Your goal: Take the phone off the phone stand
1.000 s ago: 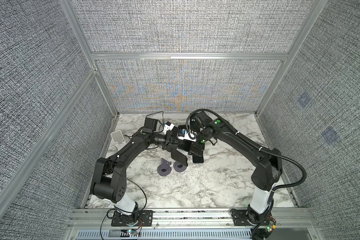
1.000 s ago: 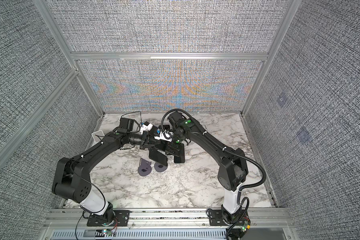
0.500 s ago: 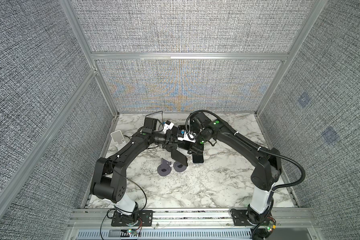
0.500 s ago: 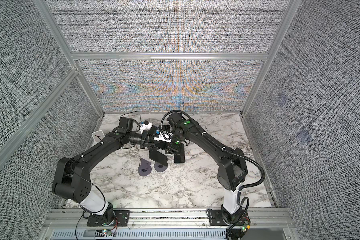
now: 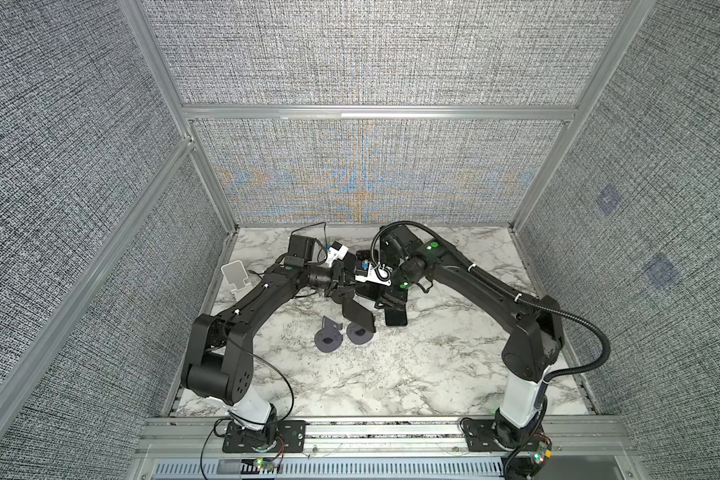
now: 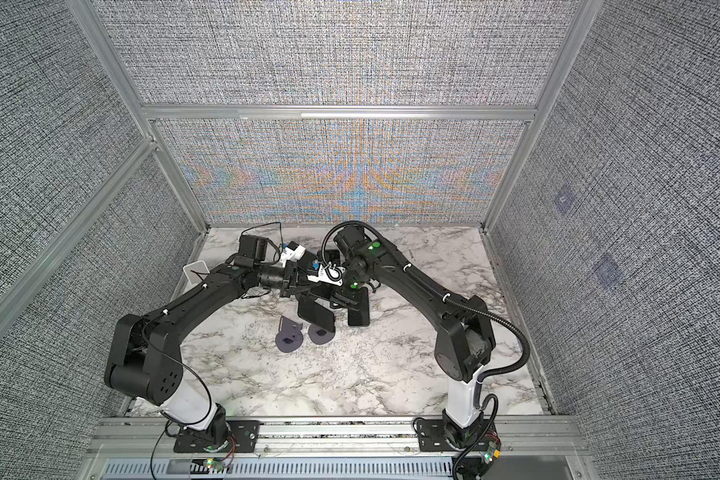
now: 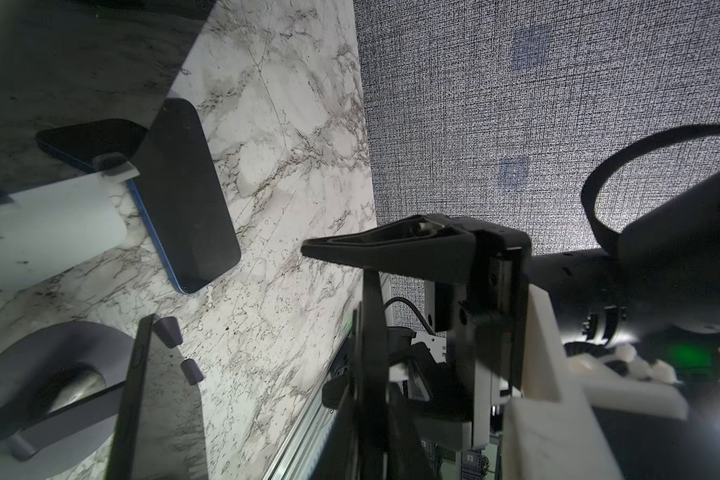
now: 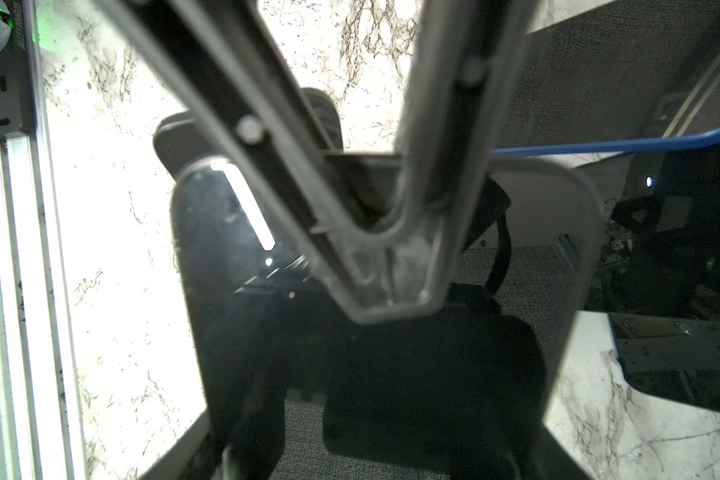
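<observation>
Both top views overlook the table point(image 5: 391, 374); wrist views look close-up.

black phone point(image 5: 357, 313) is on the grey phone stand point(image 5: 359, 335), not lifted off. it leans tilted, not upright and not flat. in both top views point(image 6: 316, 313) its long axis runs from back-left down to front-right, and its lower end covers part of the stand's round base point(image 6: 320, 335). glossy black face, no lit screen. the left wrist view shows it nearly edge-on point(image 7: 134, 386), with a side button visible and two small grey stand lips just beside that edge. the base is a flat grey disc point(image 7: 71, 336) on the marble table point(image 5: 391, 374), mid-table. a second grey stand point(image 5: 328, 336) is just left of it. a blue-edged phone point(image 5: 395, 319) lies flat just to the right.
</observation>
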`<state>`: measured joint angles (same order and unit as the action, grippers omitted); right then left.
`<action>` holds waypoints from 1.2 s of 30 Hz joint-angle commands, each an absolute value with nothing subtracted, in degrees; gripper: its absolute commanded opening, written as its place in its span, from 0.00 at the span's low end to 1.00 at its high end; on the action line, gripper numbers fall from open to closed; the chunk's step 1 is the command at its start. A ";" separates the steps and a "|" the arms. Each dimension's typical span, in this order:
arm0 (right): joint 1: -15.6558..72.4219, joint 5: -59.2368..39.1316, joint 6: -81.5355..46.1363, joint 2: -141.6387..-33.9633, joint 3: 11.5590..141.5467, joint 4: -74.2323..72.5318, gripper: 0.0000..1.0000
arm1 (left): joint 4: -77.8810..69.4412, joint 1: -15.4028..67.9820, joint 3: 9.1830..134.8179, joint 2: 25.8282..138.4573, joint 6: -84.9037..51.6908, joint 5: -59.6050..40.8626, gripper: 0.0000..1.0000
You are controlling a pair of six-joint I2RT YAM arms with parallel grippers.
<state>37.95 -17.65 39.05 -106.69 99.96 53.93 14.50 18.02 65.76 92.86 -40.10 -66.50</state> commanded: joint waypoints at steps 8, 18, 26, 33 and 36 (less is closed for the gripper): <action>37.71 -16.88 37.36 -106.37 99.67 51.95 0.45 | 13.18 17.57 65.84 92.87 -39.89 -68.17 0.33; 37.24 -14.75 32.81 -104.63 98.22 51.67 0.34 | 14.64 16.28 66.15 91.90 -38.51 -67.19 0.44; 36.44 -8.82 23.05 -100.76 94.98 52.06 0.21 | 15.23 13.57 66.26 90.11 -37.41 -67.12 0.44; 35.34 -0.27 7.63 -99.66 94.44 55.58 0.10 | 15.28 10.92 66.07 88.55 -37.04 -67.54 0.44; 34.18 2.33 -0.02 -99.92 94.84 57.48 0.06 | 15.29 10.47 65.85 88.00 -37.00 -67.59 0.44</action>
